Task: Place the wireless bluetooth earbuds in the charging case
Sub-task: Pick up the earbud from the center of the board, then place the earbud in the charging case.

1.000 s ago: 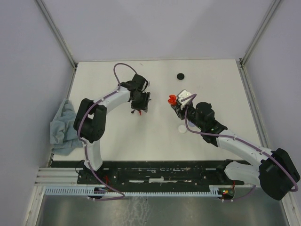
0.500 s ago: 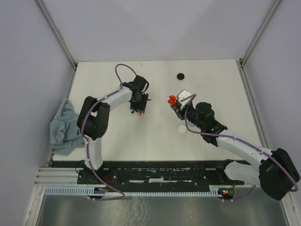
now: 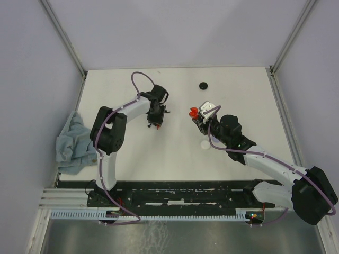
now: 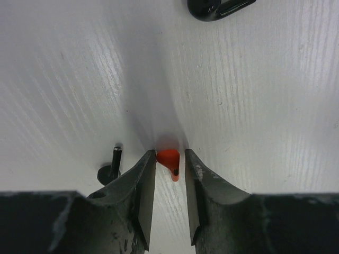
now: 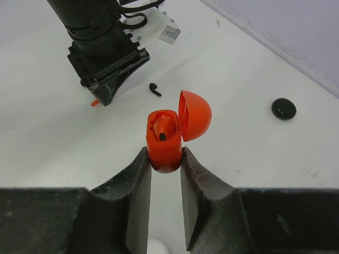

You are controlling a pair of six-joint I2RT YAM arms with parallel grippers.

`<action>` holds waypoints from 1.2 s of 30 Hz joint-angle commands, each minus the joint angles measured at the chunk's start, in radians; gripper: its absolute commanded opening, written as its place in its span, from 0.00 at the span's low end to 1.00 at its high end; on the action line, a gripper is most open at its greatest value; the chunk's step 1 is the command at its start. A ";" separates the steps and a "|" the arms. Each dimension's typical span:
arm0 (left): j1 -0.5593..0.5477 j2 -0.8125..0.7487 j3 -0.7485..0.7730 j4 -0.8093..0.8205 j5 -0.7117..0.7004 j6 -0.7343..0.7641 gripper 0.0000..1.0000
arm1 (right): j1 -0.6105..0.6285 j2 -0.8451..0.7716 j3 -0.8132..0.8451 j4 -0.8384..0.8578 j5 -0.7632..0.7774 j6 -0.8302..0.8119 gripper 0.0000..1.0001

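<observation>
**Hazards.** The red earbud (image 4: 167, 156) is rounded and far smaller than the fingers of the left gripper (image 4: 170, 159). It may be squeezed out sideways or rolled when the jaws are closed, or dropped during transfer. The black earbud (image 4: 110, 168) just beside it may be knocked.

**Condition.** The left jaws are set narrowly apart on either side of the red earbud, which lies on the table (image 4: 254, 106); no firm hold is evident. The red case (image 5: 163, 144) is clamped upright in the right gripper (image 5: 164, 154), with its lid (image 5: 195, 114) hinged open and one bud seated inside. The loose earbud is glossy orange-red with a dark spot.
</observation>
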 commanded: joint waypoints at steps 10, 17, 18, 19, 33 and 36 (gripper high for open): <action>0.003 -0.061 -0.018 0.033 -0.003 -0.030 0.24 | -0.004 0.002 0.048 0.048 -0.055 0.008 0.04; 0.003 -0.244 -0.038 0.079 0.015 -0.058 0.22 | -0.003 0.014 0.058 0.102 -0.104 0.032 0.04; 0.003 -0.273 -0.044 0.088 0.021 -0.065 0.21 | -0.004 0.015 0.061 0.110 -0.107 0.035 0.04; 0.003 -0.306 -0.051 0.103 0.030 -0.071 0.21 | -0.003 0.019 0.064 0.116 -0.114 0.042 0.04; -0.011 -0.650 -0.106 0.364 0.240 -0.162 0.21 | -0.003 0.074 0.123 0.282 -0.223 0.130 0.04; -0.023 -0.696 -0.126 0.414 0.245 -0.184 0.21 | -0.004 0.096 0.147 0.326 -0.246 0.159 0.04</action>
